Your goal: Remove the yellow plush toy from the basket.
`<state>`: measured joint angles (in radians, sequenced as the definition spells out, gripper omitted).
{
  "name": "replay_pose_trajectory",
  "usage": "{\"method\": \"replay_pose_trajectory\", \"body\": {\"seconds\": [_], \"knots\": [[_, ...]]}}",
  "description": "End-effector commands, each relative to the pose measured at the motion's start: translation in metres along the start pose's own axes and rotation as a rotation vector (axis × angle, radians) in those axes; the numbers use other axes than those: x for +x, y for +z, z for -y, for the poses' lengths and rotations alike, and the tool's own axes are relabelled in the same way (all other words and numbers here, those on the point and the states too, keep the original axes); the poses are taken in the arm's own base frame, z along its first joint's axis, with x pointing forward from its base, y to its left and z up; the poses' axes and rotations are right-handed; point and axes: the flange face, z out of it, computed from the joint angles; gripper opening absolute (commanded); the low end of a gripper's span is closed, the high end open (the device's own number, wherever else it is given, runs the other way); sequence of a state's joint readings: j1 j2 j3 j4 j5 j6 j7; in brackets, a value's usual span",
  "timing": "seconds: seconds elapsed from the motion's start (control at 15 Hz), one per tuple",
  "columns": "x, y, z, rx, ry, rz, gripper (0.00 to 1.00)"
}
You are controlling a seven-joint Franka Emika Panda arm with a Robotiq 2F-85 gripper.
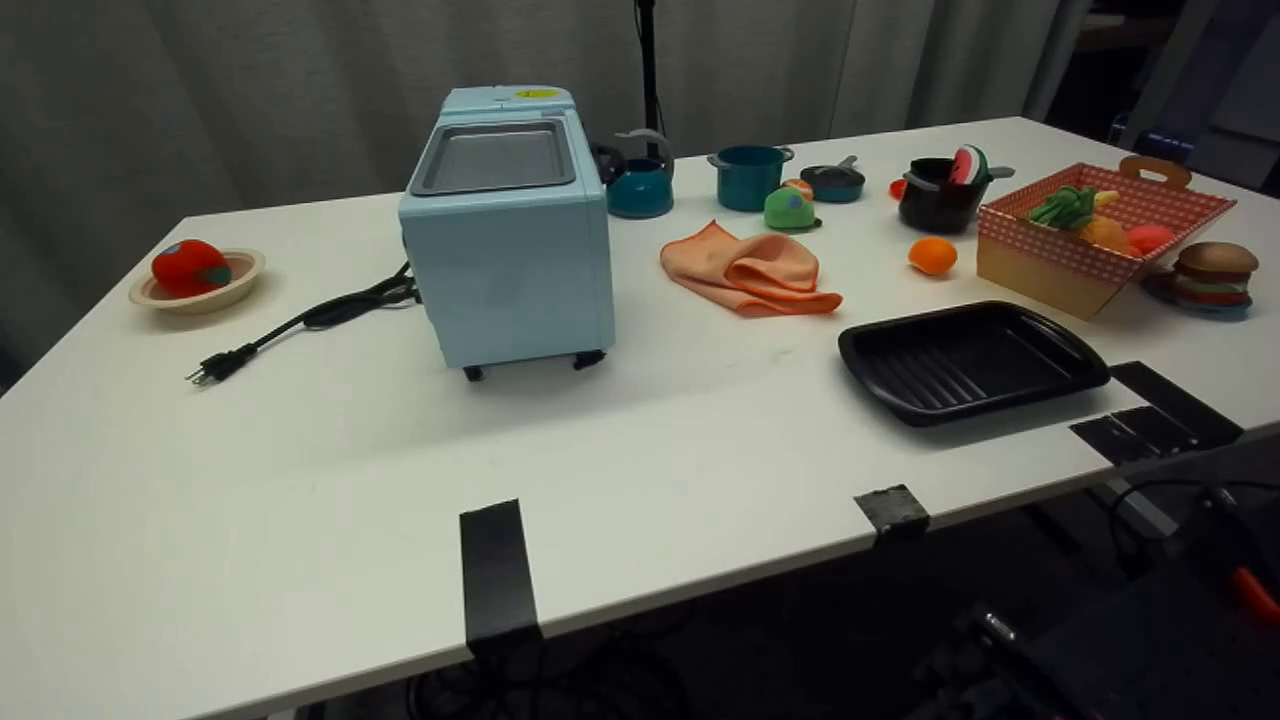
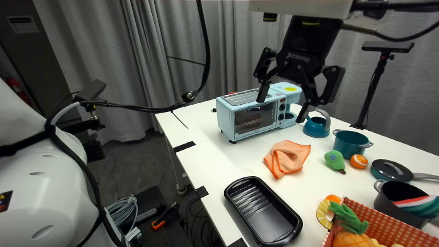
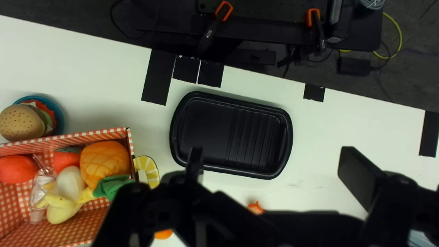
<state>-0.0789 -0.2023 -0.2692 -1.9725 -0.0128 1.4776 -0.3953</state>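
The yellow plush toy [image 3: 63, 207], lumpy and pale on one side, lies in the basket [image 3: 73, 137] in the wrist view. It is beside an orange pineapple plush with green leaves. A bit of yellow plush [image 1: 1106, 198] shows over the red-checked basket [image 1: 1035, 265] in an exterior view. Another exterior view shows the basket [image 2: 394, 223] cut off at the lower right, with only a yellow edge of plush [image 2: 376, 243]. My gripper [image 2: 283, 104] is open and empty, high above the table. In the wrist view, the gripper's fingers [image 3: 272, 163] are wide apart, right of the basket.
A black ribbed tray [image 3: 231, 135] lies beside the basket. An orange ball [image 1: 933, 255], a black pot [image 1: 940, 200] and a toy burger [image 1: 1215, 270] stand near it. An orange cloth [image 2: 287, 157] and a blue toaster oven [image 2: 255, 115] are farther along the table.
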Motion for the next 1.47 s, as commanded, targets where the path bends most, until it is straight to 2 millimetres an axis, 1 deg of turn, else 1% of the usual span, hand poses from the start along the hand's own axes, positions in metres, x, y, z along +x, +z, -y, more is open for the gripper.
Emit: {"method": "replay_pose_trajectory", "body": {"seconds": [0.0,0.2,0.33,0.6,0.8,1.0,1.13,1.27,1.4], "knots": [[0.009,-0.016,-0.002,-0.025,0.014,-0.088,1.00],[0.025,-0.034,-0.008,-0.068,0.041,-0.205,1.00],[0.035,-0.050,-0.017,-0.086,0.071,-0.276,1.00],[0.053,-0.077,-0.044,-0.109,0.134,-0.375,1.00],[0.070,-0.087,-0.075,-0.109,0.192,-0.423,1.00],[0.088,-0.087,-0.116,-0.110,0.264,-0.460,1.00],[0.100,-0.082,-0.145,-0.125,0.314,-0.474,1.00],[0.113,-0.073,-0.171,-0.133,0.356,-0.467,1.00],[0.123,-0.063,-0.190,-0.143,0.392,-0.448,1.00]]}}
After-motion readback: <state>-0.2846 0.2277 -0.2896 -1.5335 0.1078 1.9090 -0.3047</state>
